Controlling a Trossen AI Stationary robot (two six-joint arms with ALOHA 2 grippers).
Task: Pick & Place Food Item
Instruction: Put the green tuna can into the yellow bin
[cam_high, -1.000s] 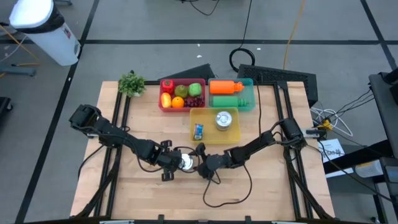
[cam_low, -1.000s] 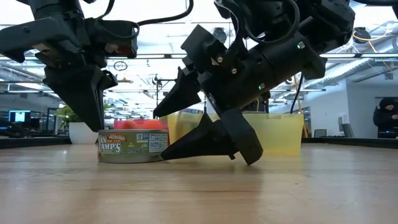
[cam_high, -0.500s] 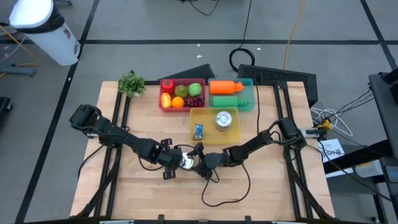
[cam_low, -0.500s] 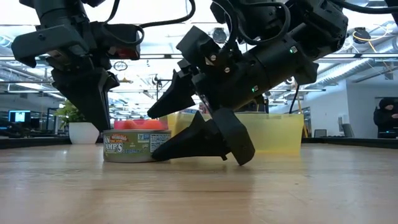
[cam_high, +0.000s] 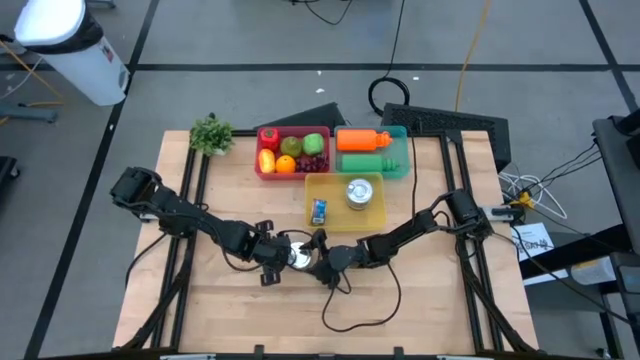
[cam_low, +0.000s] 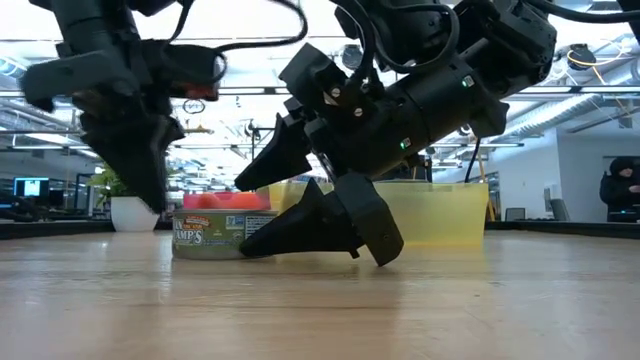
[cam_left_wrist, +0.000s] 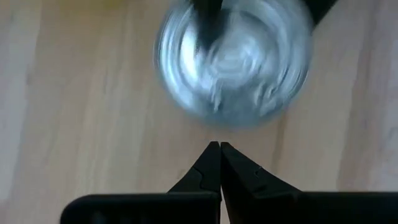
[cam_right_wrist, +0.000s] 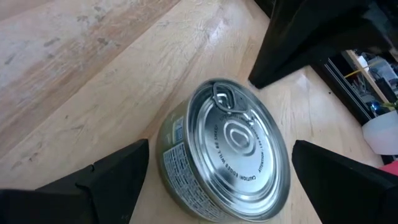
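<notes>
A flat round silver tin can with a pull-tab lid (cam_right_wrist: 224, 158) is lying on the light wooden table (cam_high: 230, 300), near its front middle. The right gripper (cam_right_wrist: 211, 174) is reaching low over the tabletop with its two dark fingers (cam_right_wrist: 106, 171) spread wide, one on each side of the can and neither touching it. The left gripper (cam_left_wrist: 219, 149) is hanging just beside the can with its fingers pressed together, clenched on nothing, the tips pointing at the can's rim.

The low view is showing the can's green paper label (cam_low: 215, 235), which the overhead view is not giving; there the can is only a small bright disc between the two arms.

Farther back, a yellow translucent plastic bin (cam_high: 345, 200) is holding another silver can and a small blue item. Behind it, a red bin of fruit (cam_high: 293, 152) and a teal bin with an orange bottle (cam_high: 372, 150) are sitting side by side.
</notes>
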